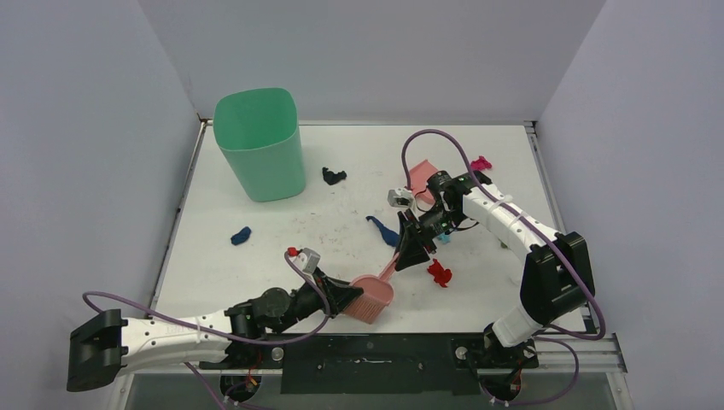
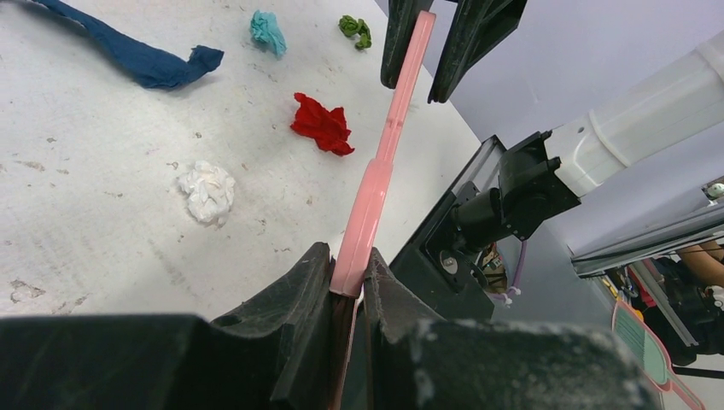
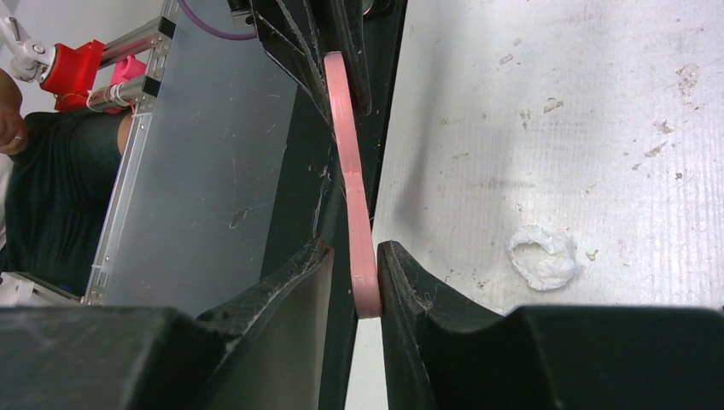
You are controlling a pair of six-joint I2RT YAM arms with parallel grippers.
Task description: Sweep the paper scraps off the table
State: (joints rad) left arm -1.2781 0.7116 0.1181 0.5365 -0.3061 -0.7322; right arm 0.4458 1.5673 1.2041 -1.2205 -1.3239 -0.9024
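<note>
White worktop [image 1: 256, 273], scuffed and rail-edged, carrying everything below. Green bin [image 1: 259, 145], upright at the far left, well apart from both arms. Pink dustpan [image 1: 420, 177], far right of centre, partly hidden behind the right arm. Pink brush [image 1: 374, 297], near the front edge with its head low and its handle rising to the right. It has a tool at both ends: the left tool [image 1: 341, 299] is closed on the head end and the right tool [image 3: 367, 290] is still closing on the handle tip. Paper scraps [image 1: 242, 236], all loose on the worktop and none in the bin or the dustpan: a red scrap [image 1: 440, 273] just right of the brush, a white scrap [image 3: 542, 256] beside the handle, a dark blue strip [image 1: 384, 229] at centre, a black scrap [image 1: 334, 176] further back, and a magenta scrap [image 1: 481, 162] at the far right. Step judged: passing the brush between arms, with no sweeping begun. To do it well, only one tool should release, and only once the other's grip is secure. Keep the handle in line with both tools so it does not twist out, then sweep the nearest scraps toward the dustpan.
</note>
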